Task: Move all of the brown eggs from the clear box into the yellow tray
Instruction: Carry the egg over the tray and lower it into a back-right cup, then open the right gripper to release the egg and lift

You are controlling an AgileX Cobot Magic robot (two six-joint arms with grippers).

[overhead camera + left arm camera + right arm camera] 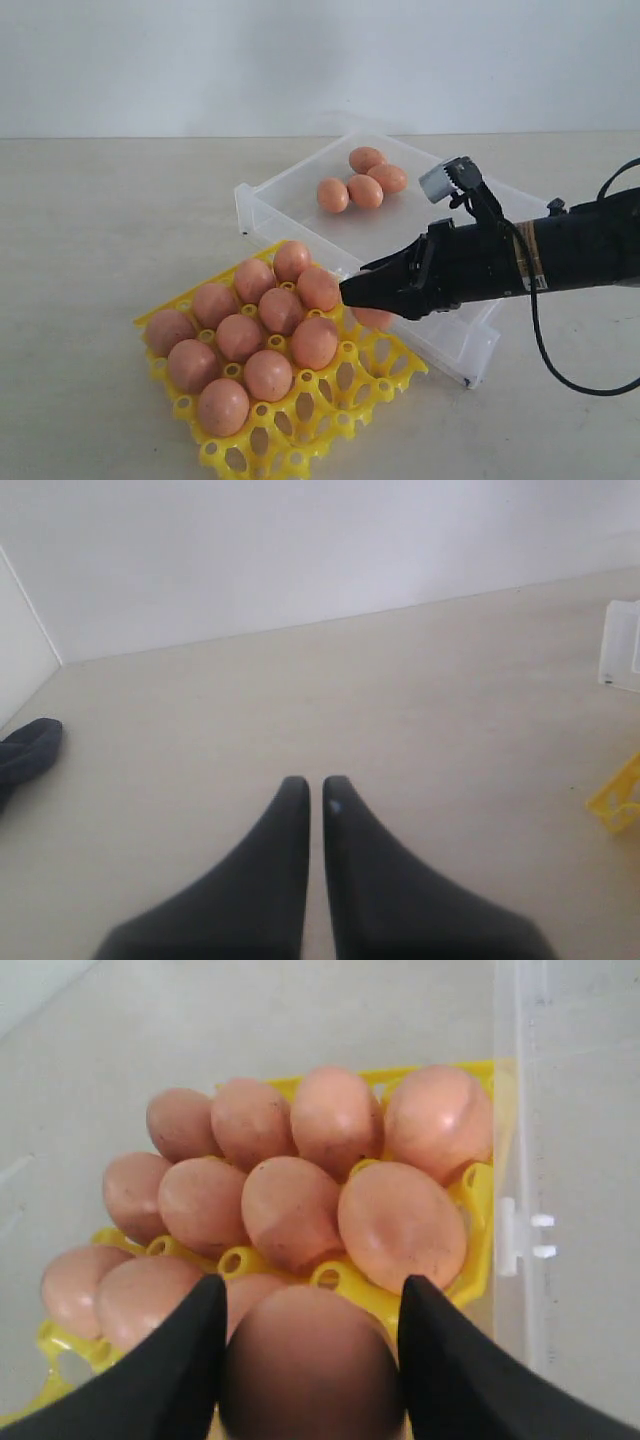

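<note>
four eggs in the box (365,190) lie bunched at the far end of the clear box (290,215) in the outside view, well apart from the yellow tray (340,400). eleven eggs in the tray (281,310) fill the cups on its left and far side, and the free cups run along the near right edge. the right gripper (360,295) reaches low over the corner where tray and box meet, with the held egg (372,318) showing just under its tips. it is likely held there because the nearest free cup sits on that edge.

in the left wrist view the left gripper (315,785) has its fingers pressed together on nothing. it is parked over bare table (400,700), probably to stay out of the way. only a corner of the tray and of the box shows at the frame's edge.

in the right wrist view the two black fingers clasp the held egg (310,1360) by its sides. the seated eggs lie just beyond it and the box wall is beside them. the egg is gripped across its width, probably so that it can drop straight into a cup. the cup below it is hidden.
</note>
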